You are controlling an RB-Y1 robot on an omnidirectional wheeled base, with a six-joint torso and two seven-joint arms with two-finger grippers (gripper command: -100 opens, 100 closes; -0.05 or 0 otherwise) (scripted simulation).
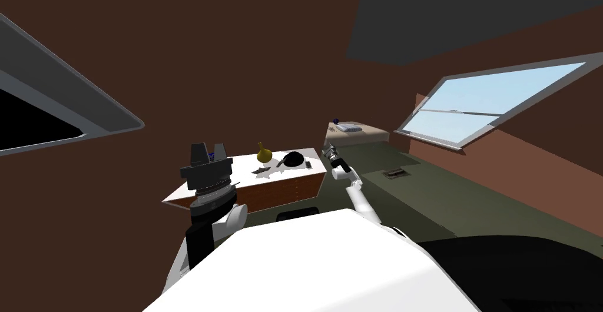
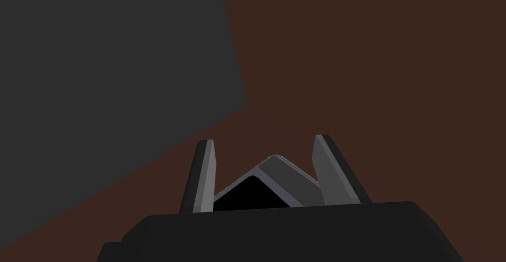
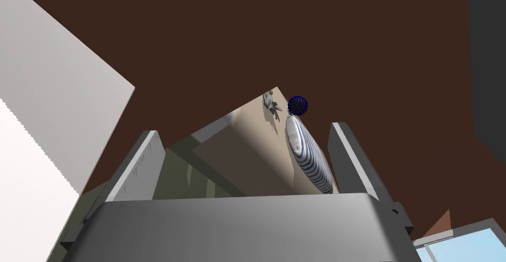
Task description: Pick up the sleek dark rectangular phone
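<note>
- White tabletop [image 1: 244,167]: small dark rectangular phone [image 1: 308,164] near right end effector [image 1: 328,148].
- It + left end effector [image 1: 208,148] gape wide, empty.
- Phone prob. light, stiff, slick: pinch long edges.

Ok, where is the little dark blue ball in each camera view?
Head view: the blue ball sits on a corner of the tan table, beyond the right gripper.
Right wrist view: the blue ball lies beyond the gap between the open fingers, at the table's corner.
Left wrist view: the left gripper, open, points away from it.
Shared landmark: the striped object beside the ball, in head and right wrist views.
</note>
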